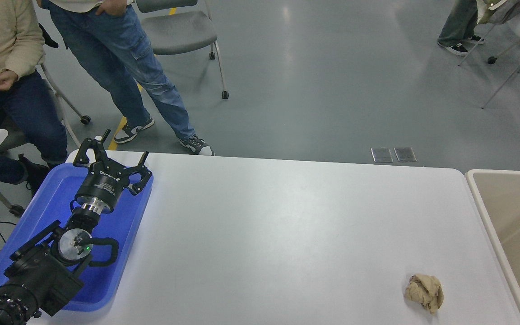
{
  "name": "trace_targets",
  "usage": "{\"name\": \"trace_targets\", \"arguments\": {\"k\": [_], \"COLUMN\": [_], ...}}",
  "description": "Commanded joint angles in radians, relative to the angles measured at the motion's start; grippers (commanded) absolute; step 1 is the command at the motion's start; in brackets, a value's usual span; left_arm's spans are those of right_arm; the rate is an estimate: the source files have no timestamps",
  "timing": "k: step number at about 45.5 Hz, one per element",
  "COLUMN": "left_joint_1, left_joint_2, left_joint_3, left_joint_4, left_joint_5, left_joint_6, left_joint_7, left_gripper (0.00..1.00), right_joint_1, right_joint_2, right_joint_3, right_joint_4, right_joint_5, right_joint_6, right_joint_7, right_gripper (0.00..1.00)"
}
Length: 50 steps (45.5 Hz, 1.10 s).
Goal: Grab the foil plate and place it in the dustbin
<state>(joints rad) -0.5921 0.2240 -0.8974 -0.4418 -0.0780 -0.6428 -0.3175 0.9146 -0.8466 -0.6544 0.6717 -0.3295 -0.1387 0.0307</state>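
Note:
The foil plate is not in view in the head view. The dustbin (pixel 485 212), beige with a thick pale rim and tan inside, stands against the table's right end, and the part of its inside that shows holds nothing I can see. My left gripper (pixel 118 151) is parked open and empty over the blue tray at the lower left. My right arm and gripper are out of view.
A flat blue tray (pixel 120 234) lies under my left arm at the table's left end. A crumpled tan paper wad (pixel 424 292) lies near the front right. One person sits (pixel 2 54) and one stands (pixel 120 58) at the far left, by a grey chair (pixel 176 29).

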Motion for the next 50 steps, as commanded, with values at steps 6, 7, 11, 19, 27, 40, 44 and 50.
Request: {"name": "trace_targets", "arguments": {"k": [6, 7, 11, 19, 27, 40, 44, 50], "left_joint_1": [0.000, 0.000, 0.000, 0.000, 0.000, 0.000, 0.000, 0.000], "left_joint_2": [0.000, 0.000, 0.000, 0.000, 0.000, 0.000, 0.000, 0.000], "left_joint_3": [0.000, 0.000, 0.000, 0.000, 0.000, 0.000, 0.000, 0.000], "left_joint_4": [0.000, 0.000, 0.000, 0.000, 0.000, 0.000, 0.000, 0.000], "left_joint_5": [0.000, 0.001, 0.000, 0.000, 0.000, 0.000, 0.000, 0.000], "left_joint_6": [0.000, 0.000, 0.000, 0.000, 0.002, 0.000, 0.000, 0.002], "left_joint_7": [0.000, 0.000, 0.000, 0.000, 0.000, 0.000, 0.000, 0.000], "left_gripper": [1.00, 1.00, 1.00, 1.00, 1.00, 1.00, 1.00, 1.00], "right_joint_1": [0.231, 0.245, 0.308, 0.532, 0.754, 0.974, 1.067, 1.198], "right_joint_2": [-0.089, -0.089, -0.091, -0.088, -0.069, -0.006, 0.040, 0.136], "right_joint_3": [-0.203, -0.217, -0.284, -0.464, -0.597, -0.631, -0.659, -0.689], "right_joint_4": [0.301, 0.313, 0.359, 0.433, 0.470, 0.534, 0.568, 0.647], "right_joint_5": [0.006, 0.006, 0.007, 0.006, 0.006, 0.006, 0.006, 0.007], "right_joint_6": [0.036, 0.037, 0.073, 0.270, 0.556, 0.924, 0.924, 0.924], "right_joint_7": [0.000, 0.000, 0.000, 0.000, 0.000, 0.000, 0.000, 0.000], "right_gripper": [1.00, 1.00, 1.00, 1.00, 1.00, 1.00, 1.00, 1.00]}}
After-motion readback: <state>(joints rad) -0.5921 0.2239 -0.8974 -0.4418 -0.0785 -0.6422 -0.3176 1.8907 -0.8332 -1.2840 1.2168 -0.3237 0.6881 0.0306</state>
